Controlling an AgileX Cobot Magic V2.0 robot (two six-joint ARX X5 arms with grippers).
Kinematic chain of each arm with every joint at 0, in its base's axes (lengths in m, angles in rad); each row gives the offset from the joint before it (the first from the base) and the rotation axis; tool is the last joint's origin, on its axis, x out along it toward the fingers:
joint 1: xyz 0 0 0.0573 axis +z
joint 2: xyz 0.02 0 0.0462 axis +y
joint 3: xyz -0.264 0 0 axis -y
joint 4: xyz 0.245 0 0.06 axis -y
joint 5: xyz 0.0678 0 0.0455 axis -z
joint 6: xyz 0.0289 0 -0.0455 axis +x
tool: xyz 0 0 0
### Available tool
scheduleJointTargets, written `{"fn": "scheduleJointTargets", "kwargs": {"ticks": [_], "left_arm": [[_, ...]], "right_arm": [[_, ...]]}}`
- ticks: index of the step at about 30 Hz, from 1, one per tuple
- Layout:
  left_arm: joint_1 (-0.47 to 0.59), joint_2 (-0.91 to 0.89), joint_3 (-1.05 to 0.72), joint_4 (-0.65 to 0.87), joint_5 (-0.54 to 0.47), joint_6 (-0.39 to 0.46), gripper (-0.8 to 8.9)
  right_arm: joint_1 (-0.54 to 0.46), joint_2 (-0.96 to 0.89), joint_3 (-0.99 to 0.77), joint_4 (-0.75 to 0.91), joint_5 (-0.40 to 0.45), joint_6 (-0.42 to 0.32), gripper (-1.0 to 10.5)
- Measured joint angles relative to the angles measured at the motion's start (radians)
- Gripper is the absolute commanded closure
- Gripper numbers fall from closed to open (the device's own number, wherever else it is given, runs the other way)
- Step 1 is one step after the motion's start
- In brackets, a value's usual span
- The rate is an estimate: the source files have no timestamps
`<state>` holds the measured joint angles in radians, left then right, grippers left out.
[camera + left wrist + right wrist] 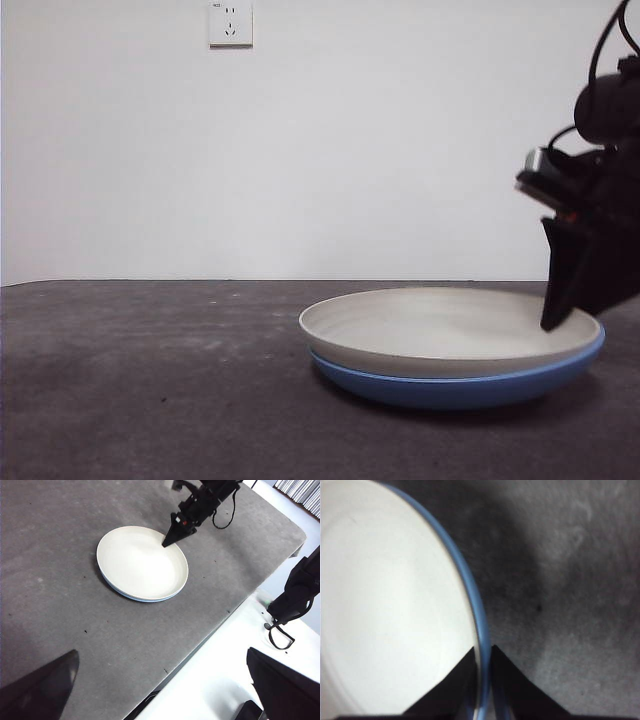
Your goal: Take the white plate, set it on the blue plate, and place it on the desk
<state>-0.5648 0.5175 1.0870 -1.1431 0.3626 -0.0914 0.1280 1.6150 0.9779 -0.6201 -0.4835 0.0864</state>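
Front view shows a plain white wall (400, 150) filling the back of the room, with a white socket plate (230, 22) high on it, and below it the desk (150, 390), a broad dark grey, mottled, matte top running level across the picture. In the left wrist view the desk (60, 580) ends at a rounded corner, with a pale floor (225, 675) beyond its edge. On the desk sits the blue plate (450, 388), and the white plate (440, 335) is nested in it, only a thin blue edge showing around the cream. The right gripper (482, 667) is closed narrowly on the stacked rims at the plates' edge, one jaw inside, one outside. The left gripper (165, 680) hangs spread wide, well apart from the plates
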Motion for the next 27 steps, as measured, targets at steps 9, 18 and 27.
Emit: {"fn": "scheduleJointTargets", "kwargs": {"ticks": [9, 18, 27], "left_arm": [[0.0, 0.0, 0.0, 0.003, 0.0, 0.0, 2.3], [0.0, 0.0, 0.0, 0.003, 0.0, 0.0, 2.31], [0.0, 0.0, 0.0, 0.003, 0.0, 0.0, 2.3]], "right_arm": [[0.084, -0.033, 0.129, -0.043, -0.011, 0.081, 9.4], [0.248, -0.031, 0.14, 0.05, 0.002, 0.216, 9.4], [0.307, 0.039, 0.14, 0.103, 0.051, 0.285, 9.4]]}}
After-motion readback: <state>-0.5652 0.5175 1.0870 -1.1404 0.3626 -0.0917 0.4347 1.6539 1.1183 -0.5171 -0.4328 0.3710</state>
